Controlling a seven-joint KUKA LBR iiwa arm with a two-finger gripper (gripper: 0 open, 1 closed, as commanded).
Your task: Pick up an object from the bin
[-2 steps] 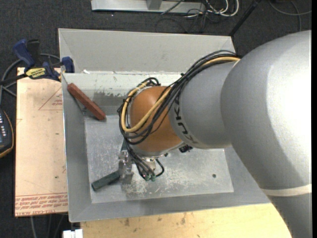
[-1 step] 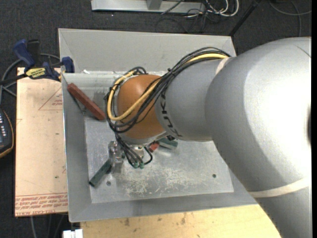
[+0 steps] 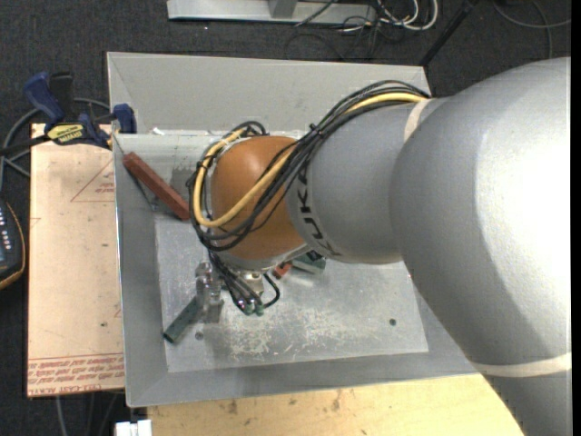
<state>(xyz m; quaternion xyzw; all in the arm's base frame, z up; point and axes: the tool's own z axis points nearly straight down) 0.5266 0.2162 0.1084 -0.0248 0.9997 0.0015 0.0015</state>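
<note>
The fingers (image 3: pixel 211 303) hang low over the floor of the bin (image 3: pixel 272 89); I cannot tell whether they are clenched or released. A dark green flat strip (image 3: pixel 182 322) lies slanting, one end just beside the fingertips, the other pointing away from them. A reddish-brown stick (image 3: pixel 154 184) lies well apart from them.

Place: robotics lab
Robot: grey KUKA arm (image 3: pixel 454 207), orange wrist cover (image 3: pixel 254 198)
Work area: grey metal bin (image 3: pixel 263 89)
Floor: dark carpet (image 3: pixel 54 25), loose cables (image 3: pixel 399 3), metal stand base (image 3: pixel 272 7)
</note>
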